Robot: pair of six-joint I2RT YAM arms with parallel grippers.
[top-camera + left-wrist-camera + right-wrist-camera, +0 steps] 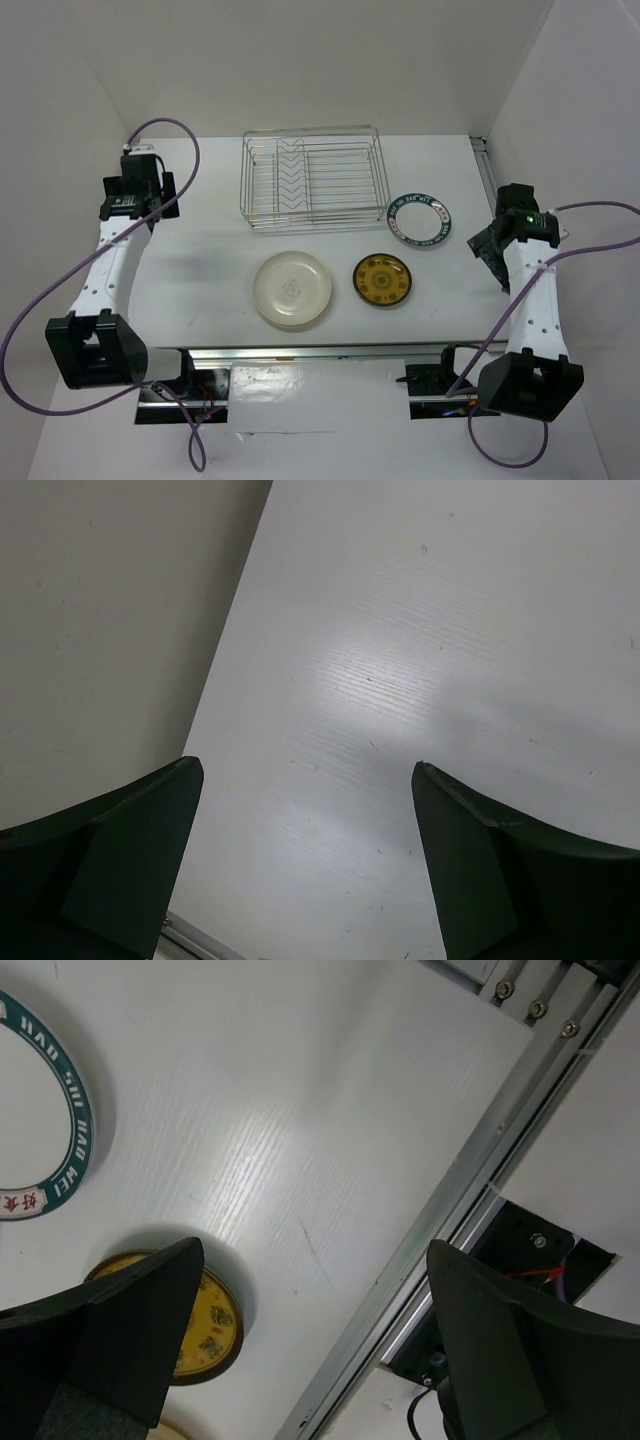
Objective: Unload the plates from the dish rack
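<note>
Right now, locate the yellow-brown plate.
In the top view the yellow-brown plate lies flat, right of the cream plate, in front of the dish rack.

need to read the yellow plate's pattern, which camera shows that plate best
The top external view: the yellow plate lies whole and unobstructed on the table. The right wrist view catches only part of it, the rest hidden behind a finger of the right gripper. The left wrist view shows none of it.
</note>
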